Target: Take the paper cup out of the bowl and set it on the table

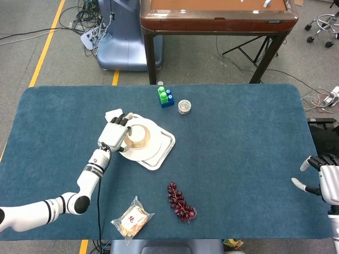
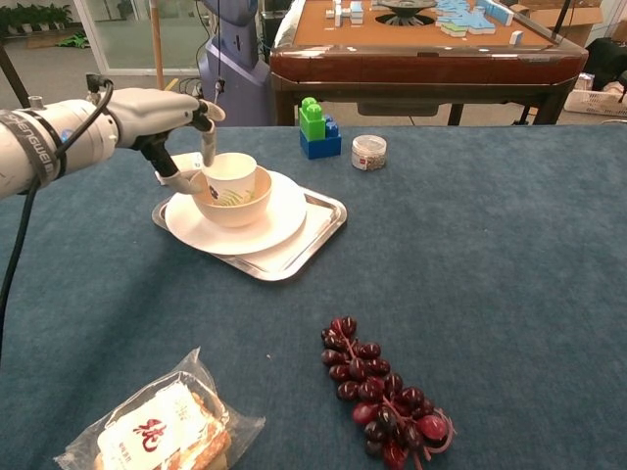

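On the blue-felt table (image 1: 238, 159) stands one silver metal tray (image 1: 165, 146) carrying one white round plate (image 1: 154, 148), one tan bowl (image 2: 233, 200) and one white paper cup (image 2: 231, 166). Far of it sit one green-and-blue toy block stack (image 1: 165, 97) and one small clear round jar (image 1: 184, 106). Nearer lie one bunch of dark red grapes (image 1: 180, 202) and one clear plastic snack packet (image 1: 132, 219). Two white robot hands show: one at left (image 1: 114, 135), one at right (image 1: 324, 181).
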`<state>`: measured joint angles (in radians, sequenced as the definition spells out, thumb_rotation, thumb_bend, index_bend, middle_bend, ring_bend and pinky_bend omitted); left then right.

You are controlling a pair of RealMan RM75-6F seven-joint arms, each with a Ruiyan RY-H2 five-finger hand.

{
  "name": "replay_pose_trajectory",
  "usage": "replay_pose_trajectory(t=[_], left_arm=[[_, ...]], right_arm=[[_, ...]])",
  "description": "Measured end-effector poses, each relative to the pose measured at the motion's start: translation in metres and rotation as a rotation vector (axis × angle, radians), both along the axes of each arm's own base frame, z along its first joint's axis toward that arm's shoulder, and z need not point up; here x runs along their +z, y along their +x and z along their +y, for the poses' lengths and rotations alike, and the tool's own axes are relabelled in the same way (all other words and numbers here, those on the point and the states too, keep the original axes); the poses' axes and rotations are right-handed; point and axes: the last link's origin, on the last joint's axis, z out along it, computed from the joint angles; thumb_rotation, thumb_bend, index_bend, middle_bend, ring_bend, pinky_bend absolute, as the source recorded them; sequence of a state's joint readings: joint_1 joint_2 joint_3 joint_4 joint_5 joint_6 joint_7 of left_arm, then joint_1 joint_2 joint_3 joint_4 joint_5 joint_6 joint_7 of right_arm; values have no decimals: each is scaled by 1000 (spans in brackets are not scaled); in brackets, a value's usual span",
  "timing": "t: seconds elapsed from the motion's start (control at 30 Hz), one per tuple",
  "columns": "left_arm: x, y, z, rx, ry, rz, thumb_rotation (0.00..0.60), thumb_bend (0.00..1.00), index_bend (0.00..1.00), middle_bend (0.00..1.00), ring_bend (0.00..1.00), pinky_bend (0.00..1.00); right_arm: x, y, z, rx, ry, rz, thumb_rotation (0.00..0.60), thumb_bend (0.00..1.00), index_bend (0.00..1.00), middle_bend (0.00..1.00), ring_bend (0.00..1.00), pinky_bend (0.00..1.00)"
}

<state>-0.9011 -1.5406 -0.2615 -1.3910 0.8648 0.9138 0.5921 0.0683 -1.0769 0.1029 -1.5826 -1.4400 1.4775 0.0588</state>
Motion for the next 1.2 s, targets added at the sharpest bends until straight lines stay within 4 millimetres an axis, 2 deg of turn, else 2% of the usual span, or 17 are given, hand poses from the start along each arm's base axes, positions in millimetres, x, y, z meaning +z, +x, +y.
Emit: replay_pose_trajectory(t=[0.37,0.9,1.2], left_arm=[[-7,14,3,-8,6,-2,600,229,451,38,0,134],[-20,11,4,-10,3,39,600,239,484,38,0,156],[-19,9,5,-3,14,43,600,305,516,38,0,163]], right_arm=[[-2,-1,0,-1,11,-4,600,170,568,488,352,216],[-1,-2,-1,-7,9,-10,600,170,568,488,353,216],[-3,-2,-1,-7,17,-10,600,170,569,488,352,216]])
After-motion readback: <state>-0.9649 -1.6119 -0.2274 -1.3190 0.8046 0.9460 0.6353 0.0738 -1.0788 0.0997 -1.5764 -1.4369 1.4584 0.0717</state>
